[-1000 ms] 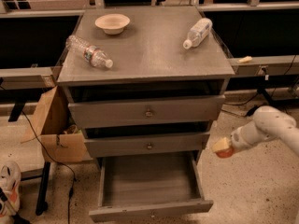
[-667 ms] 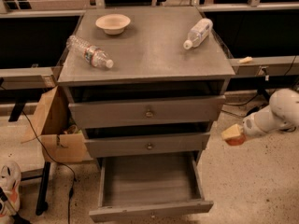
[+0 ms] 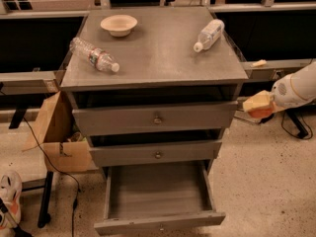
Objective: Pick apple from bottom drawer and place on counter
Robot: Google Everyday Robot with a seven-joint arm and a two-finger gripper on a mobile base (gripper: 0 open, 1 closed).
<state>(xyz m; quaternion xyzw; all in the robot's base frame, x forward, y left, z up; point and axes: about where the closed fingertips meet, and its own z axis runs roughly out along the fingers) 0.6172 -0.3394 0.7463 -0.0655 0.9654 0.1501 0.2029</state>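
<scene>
Camera view: end effector (image 3: 257, 105) grips apple (image 3: 261, 114) right of counter (image 3: 158, 58); bowl (image 3: 119, 24), left bottle (image 3: 94, 55), right bottle (image 3: 208, 35) atop.

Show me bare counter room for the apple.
Widest bare patch: the counter middle and front, between the clear bottle and white bottle. Back left is crowded by the bowl. The claw, off the counter's right side, holds the apple.

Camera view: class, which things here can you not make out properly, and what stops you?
1. Apple: mostly covered by the pincer holding it in the air beside the cabinet; only its orange-red underside shows.
2. Robot arm: cut off by the picture's right edge.
3. Top drawer and middle drawer: insides hidden behind their fronts and in shadow.
4. Clear bottle and white bottle: label print too small to read.
</scene>
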